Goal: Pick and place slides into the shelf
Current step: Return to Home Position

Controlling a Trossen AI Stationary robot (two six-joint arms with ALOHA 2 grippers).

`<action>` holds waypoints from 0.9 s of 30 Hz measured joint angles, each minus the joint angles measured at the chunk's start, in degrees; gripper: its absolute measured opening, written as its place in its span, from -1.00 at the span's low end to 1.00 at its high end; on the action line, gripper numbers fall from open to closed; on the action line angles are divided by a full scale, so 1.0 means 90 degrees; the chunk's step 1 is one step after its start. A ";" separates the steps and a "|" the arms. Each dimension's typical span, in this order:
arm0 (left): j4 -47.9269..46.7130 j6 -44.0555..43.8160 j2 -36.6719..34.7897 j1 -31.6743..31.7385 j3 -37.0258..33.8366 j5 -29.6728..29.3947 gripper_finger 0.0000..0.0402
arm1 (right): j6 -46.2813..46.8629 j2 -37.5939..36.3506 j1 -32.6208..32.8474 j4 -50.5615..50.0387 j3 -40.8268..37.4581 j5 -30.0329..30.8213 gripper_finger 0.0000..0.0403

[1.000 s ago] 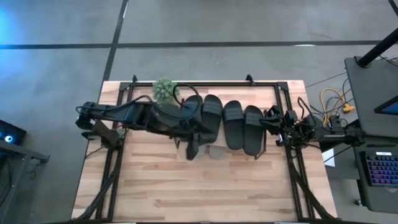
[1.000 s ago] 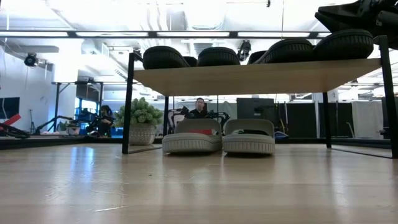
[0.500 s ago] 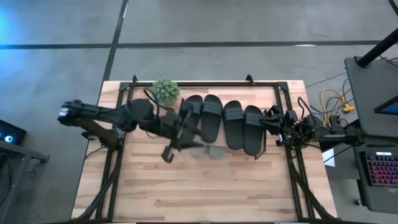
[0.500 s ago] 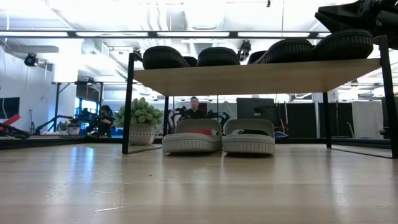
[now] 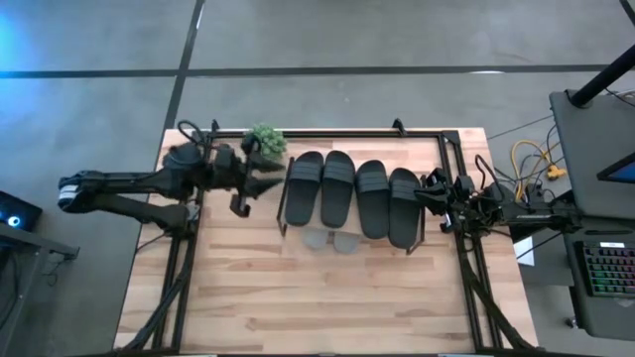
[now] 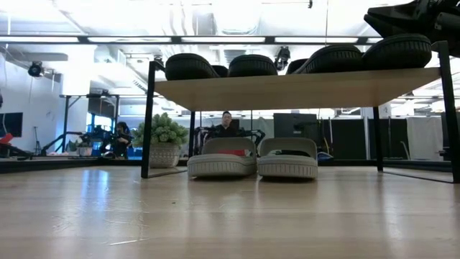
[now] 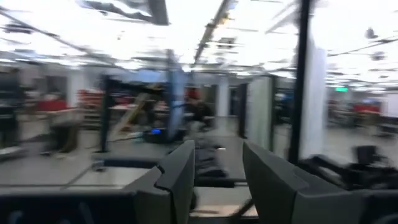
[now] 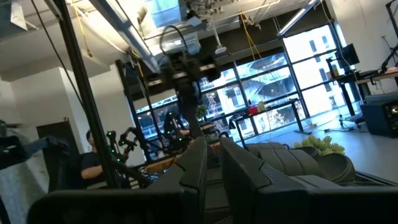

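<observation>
four black slides (image 5: pixel 337 188) set on shelf (image 6: pixel 287 90), two grey slides (image 6: pixel 221 162) beneath, left gripper (image 7: pixel 217 152) held part open by plant (image 5: pixel 265 139), right gripper (image 8: pixel 213 152) held narrow

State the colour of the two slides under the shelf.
Pale grey-beige slides; the low view shows them best.

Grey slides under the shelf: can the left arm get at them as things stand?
Probably yes: the left hand hangs open beside the shelf, and the grey slides poke out its open front.

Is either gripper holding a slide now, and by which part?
Nothing is held. The left gripper is open and empty, left of the shelf; the right gripper at its right end grips nothing.
</observation>
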 joint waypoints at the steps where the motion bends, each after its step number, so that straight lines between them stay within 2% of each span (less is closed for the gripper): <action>1: -0.0034 0.0000 -0.0151 0.0145 -0.0109 -0.0051 -0.39 | 0.0000 0.0000 0.0002 0.0000 0.0000 0.0002 -0.81; 8: -0.0106 -0.0008 -0.1414 0.1105 -0.1172 -0.0133 -0.39 | 0.0000 0.0000 0.0000 -0.0002 0.0000 0.0000 -0.81; 13: -0.0108 0.0188 -0.2308 0.1154 -0.1996 0.0105 -0.39 | 0.0000 0.0000 0.0000 -0.0001 0.0000 0.0001 -0.81; 20: -0.0021 0.0072 -0.3110 0.1140 -0.3120 0.0117 -0.39 | 0.0001 0.0000 0.0001 0.0000 0.0000 0.0000 -0.81; 23: -0.0003 -0.0148 -0.3433 0.1130 -0.3492 0.0330 -0.39 | 0.0000 0.0000 0.0002 0.0000 0.0000 0.0000 -0.81; 27: 0.0320 -0.0209 -0.3827 0.1128 -0.3979 0.1131 -0.39 | 0.0000 0.0000 0.0002 0.0000 0.0000 0.0000 -0.81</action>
